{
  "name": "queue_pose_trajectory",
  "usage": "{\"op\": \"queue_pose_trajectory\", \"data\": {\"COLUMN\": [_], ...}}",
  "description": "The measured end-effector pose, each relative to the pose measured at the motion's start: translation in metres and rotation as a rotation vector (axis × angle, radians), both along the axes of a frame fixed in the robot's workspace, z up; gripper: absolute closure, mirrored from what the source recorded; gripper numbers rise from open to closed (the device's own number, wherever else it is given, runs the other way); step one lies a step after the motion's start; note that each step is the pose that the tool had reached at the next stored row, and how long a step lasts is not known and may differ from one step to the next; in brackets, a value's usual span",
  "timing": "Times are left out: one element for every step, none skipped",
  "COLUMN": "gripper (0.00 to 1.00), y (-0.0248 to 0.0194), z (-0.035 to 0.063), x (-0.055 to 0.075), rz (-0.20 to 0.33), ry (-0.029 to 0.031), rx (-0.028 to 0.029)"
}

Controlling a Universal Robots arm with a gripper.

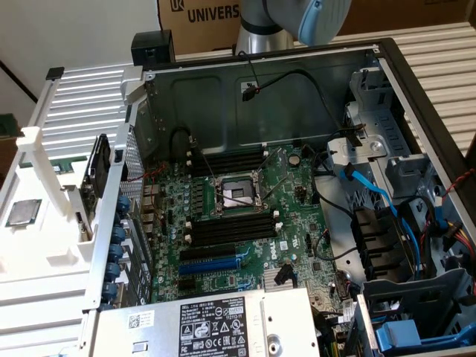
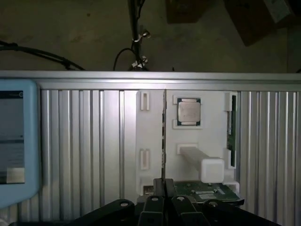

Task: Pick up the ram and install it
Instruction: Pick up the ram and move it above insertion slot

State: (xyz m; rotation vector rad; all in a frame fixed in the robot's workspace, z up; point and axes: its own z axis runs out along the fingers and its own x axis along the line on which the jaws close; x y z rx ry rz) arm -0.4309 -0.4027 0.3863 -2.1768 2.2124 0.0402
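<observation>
Wrist view: hand (image 2: pixel 164 187) above white holder (image 2: pixel 153 123) bearing the ram (image 2: pixel 203 190).

The cardboard box (image 1: pixel 204 18) carried dark capitals reading "UNIVERS", the rest cut off by the arm (image 1: pixel 297 18), with a "UR" logo just before them. The black label (image 1: pixel 221 327) on the power supply (image 1: pixel 149 338) read "DELL" at its upper corner; its finer print and the barcode sticker (image 1: pixel 141 320) beside it were too small to read.
</observation>
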Motion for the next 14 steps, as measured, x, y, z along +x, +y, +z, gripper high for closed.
{"op": "queue_pose_trajectory", "data": {"gripper": [0.87,0.87,0.87,0.87,0.87,0.87,0.87,0.87,0.87,0.87,0.87,0.87,0.87,0.87], "y": [0.0023,0.0047,0.0085,0.0126,0.0176,0.0218,0.0241,0.0262,0.0286,0.0307,0.0340,0.0360,0.0390,0.0410], "z": [0.0004,0.0008,0.0015,0.0023,0.0033,0.0039,0.0041,0.0044,0.0047,0.0049,0.0052,0.0055,0.0060,0.0064], "x": [0.001,0.002,0.004,0.006,0.009,0.012,0.013,0.014,0.016,0.017,0.018,0.019,0.021,0.022], "rz": [0.000,0.000,0.000,0.000,0.000,0.000,0.000,0.000,0.000,0.000,0.000,0.000,0.000,0.000], "ry": [-0.0014,-0.0023,-0.0037,-0.0052,-0.0073,-0.0093,-0.0103,-0.0112,-0.0124,-0.0135,-0.0156,-0.0172,-0.0197,-0.0219], "rx": [-0.0004,-0.0009,-0.0024,-0.0044,-0.0071,-0.0098,-0.0115,-0.0130,-0.0147,-0.0162,-0.0182,-0.0197,-0.0216,-0.0229]}}
